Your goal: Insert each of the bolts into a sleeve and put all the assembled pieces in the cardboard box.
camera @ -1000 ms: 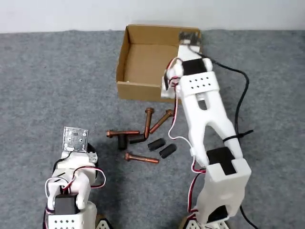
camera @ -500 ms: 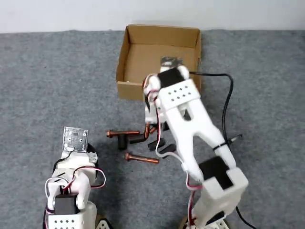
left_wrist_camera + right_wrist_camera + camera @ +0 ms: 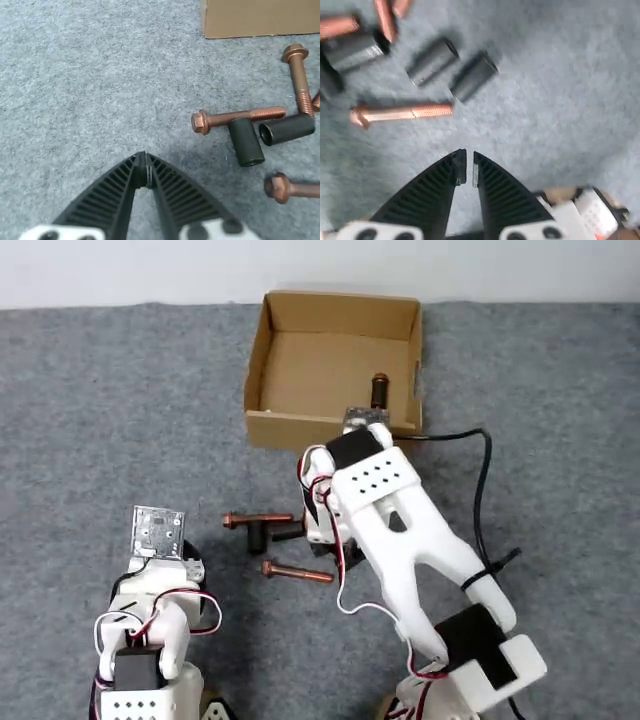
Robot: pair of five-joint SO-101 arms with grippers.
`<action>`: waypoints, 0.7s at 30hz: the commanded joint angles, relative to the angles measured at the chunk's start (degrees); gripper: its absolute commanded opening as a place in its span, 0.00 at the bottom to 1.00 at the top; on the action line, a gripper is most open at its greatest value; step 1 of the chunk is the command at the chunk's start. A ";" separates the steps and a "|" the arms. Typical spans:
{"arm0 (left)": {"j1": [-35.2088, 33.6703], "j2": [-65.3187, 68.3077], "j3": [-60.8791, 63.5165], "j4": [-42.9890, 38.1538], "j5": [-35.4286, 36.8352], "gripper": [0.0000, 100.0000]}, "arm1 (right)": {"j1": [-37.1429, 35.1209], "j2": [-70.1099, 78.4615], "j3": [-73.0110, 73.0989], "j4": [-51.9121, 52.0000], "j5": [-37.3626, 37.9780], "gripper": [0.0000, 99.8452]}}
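A bolt inside a sleeve (image 3: 380,390) lies in the cardboard box (image 3: 262,345) near its right wall. Loose copper bolts (image 3: 258,520) (image 3: 297,572) and black sleeves (image 3: 258,538) lie on the grey carpet in front of the box, some hidden under the right arm (image 3: 385,500). My right gripper (image 3: 467,167) hangs shut and holds nothing, just short of a bolt (image 3: 402,112) and two sleeves (image 3: 432,61) (image 3: 474,76). My left gripper (image 3: 146,172) is shut and holds nothing, low over bare carpet, with a bolt (image 3: 237,119) and two sleeves (image 3: 245,141) (image 3: 286,129) ahead of it.
The left arm (image 3: 150,640) sits folded at the near left edge. The box's front wall (image 3: 260,17) stands beyond the loose pieces. A black cable (image 3: 480,480) runs along the right arm. Open carpet lies to the left and far right.
The right arm swung back from over the box's far right corner to above the loose pieces. An assembled bolt and sleeve now shows inside the box. The left arm kept still.
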 commanded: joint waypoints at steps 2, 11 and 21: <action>-0.44 -0.09 -0.40 -1.58 -0.09 0.01 | -0.40 3.12 -0.18 -5.49 -0.70 0.01; -0.53 -0.09 -0.40 -1.58 -0.09 0.01 | -0.48 8.31 -0.44 -7.34 -0.70 0.20; -0.53 -0.09 -0.40 -1.58 -0.09 0.01 | -0.13 8.75 5.71 -18.24 -0.62 0.20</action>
